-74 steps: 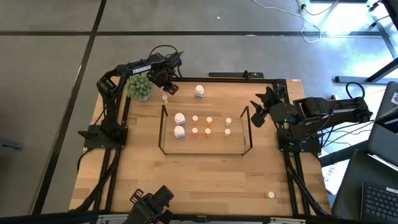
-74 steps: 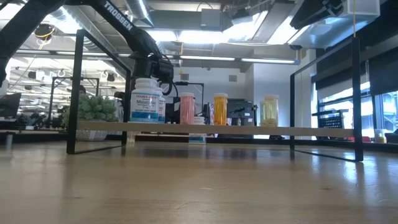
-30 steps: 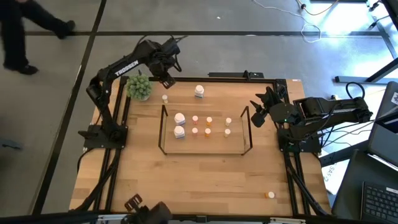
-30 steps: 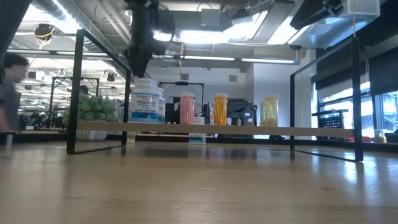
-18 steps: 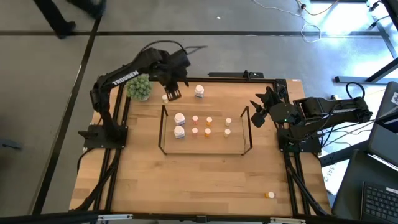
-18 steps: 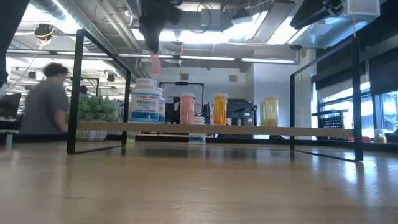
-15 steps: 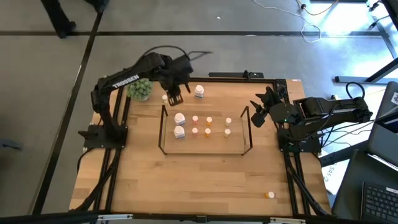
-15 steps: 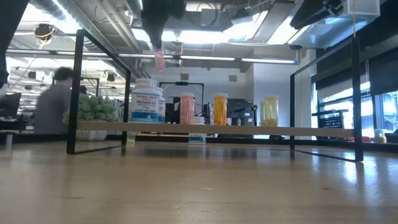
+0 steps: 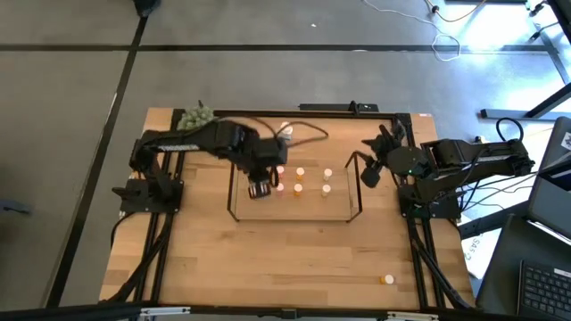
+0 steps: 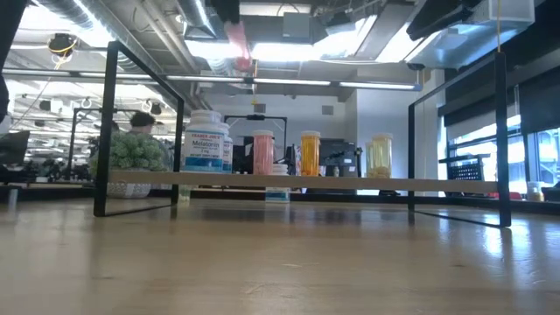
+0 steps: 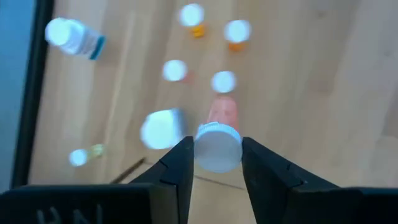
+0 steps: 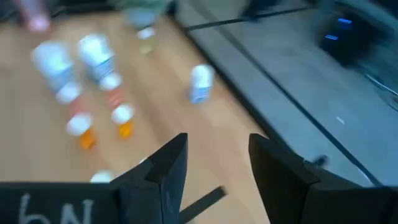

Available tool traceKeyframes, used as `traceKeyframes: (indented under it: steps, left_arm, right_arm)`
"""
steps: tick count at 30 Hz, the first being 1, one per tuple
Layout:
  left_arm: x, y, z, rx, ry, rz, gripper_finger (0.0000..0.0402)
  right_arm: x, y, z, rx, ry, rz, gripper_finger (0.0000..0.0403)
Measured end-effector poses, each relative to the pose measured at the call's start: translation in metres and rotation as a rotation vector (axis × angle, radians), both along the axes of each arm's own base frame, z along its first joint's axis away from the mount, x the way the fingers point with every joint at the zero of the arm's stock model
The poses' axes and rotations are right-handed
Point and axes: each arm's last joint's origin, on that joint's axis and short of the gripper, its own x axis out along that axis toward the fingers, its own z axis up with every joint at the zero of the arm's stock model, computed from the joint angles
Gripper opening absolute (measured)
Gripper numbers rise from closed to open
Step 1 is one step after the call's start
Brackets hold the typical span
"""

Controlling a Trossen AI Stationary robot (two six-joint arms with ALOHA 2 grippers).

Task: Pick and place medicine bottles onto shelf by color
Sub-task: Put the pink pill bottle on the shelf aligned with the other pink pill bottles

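Note:
My left gripper [image 9: 260,185] hangs over the left part of the shelf [image 9: 350,207], shut on a pink bottle with a white cap [image 11: 217,146]. The bottle also shows high up in the low view [image 10: 237,38]. On the shelf's wooden base stand a white bottle [image 10: 206,140], a pink one [image 10: 263,151], an orange one [image 10: 310,153] and a cream one [image 10: 381,155]. Another white bottle [image 11: 73,37] stands on the table beyond the shelf. My right gripper [image 9: 368,170] waits open and empty at the shelf's right end. My left gripper pinches the pink bottle at its white cap [image 11: 200,148] between the two fingers. The fingers come from above and point down. The pink body [image 11: 222,112] hangs below the fingers, lifted clear above the shelf.
A green plant [image 9: 195,116] sits at the table's far left corner. A small cream bottle [image 11: 84,155] stands on the table by the shelf's far left end. A lone orange bottle [image 9: 387,279] stands near the front right corner. A person [image 10: 140,122] shows in the room behind.
My left gripper has swung from near the table's far left corner toward the right and near edges, carrying the pink bottle, and now hangs over the shelf's left part. The bottle has been lifted clear. A person has walked past in the background.

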Motion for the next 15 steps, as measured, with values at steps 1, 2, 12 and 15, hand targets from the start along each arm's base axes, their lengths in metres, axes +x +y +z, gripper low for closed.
traceKeyframes:
  steps: [1,2,12,15]
  left_arm:
    - [0.002,-0.008,0.0,-0.006,-0.016,-0.011,0.0112]
    - [0.004,-0.015,-0.001,-0.012,-0.034,-0.021,0.0112]
    - [0.019,-0.062,-0.009,-0.061,-0.13,-0.027,0.0112]
    - [0.021,-0.065,-0.011,-0.068,-0.128,-0.011,0.0111]
  right_arm:
    - [0.001,0.001,0.0,0.002,0.024,0.055,0.0173]
    - [0.001,0.002,0.0,0.009,0.037,0.103,0.0173]
    - [0.007,0.013,0.012,0.108,-0.061,0.502,0.0173]
    - [0.005,0.016,0.014,0.143,-0.075,0.588,0.0173]
